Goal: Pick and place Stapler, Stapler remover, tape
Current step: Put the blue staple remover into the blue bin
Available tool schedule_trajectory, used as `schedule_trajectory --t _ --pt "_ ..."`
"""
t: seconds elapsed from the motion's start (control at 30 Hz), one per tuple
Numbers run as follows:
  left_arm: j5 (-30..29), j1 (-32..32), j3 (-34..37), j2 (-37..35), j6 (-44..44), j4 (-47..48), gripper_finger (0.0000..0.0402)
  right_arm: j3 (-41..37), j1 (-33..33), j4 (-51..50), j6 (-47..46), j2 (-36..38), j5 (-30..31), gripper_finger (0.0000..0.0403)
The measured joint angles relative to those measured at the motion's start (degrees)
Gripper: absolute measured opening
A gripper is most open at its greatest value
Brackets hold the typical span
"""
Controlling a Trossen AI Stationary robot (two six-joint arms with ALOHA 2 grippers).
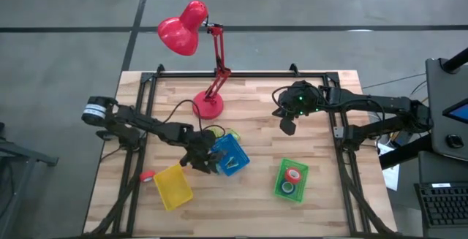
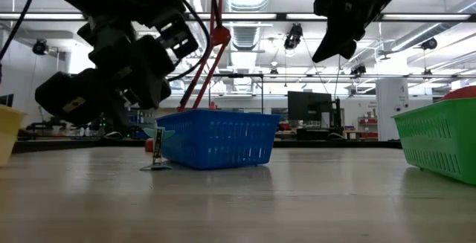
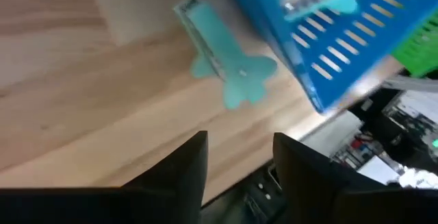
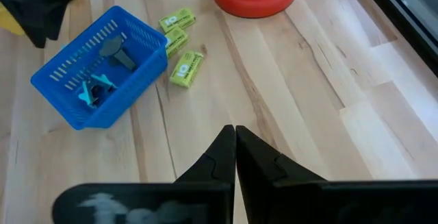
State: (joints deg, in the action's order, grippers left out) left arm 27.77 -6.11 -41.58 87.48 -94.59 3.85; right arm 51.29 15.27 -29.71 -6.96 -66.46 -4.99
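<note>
My left pincer [image 3: 236,166] hovers with fingers parted, empty, over bare wood just beside the blue basket [image 3: 356,53]. A teal staple remover [image 3: 229,70] lies on the table ahead, against the basket's wall. The basket separates it from my right pincer [image 4: 235,157], closed and raised.

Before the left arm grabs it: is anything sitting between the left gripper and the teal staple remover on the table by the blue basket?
Nothing visible. In the left wrist view, bare wood lies between the left gripper and the teal staple remover. The blue basket sits just beside the remover, not in front of it.
</note>
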Motion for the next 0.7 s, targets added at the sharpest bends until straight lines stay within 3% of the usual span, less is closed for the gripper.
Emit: schedule_trajectory --t 0.7 --pt "-1.84 2.03 1.68 0.24 2.97 0.53 0.0110 0.02 0.00 0.07 0.10 0.02 0.02 0.0008"
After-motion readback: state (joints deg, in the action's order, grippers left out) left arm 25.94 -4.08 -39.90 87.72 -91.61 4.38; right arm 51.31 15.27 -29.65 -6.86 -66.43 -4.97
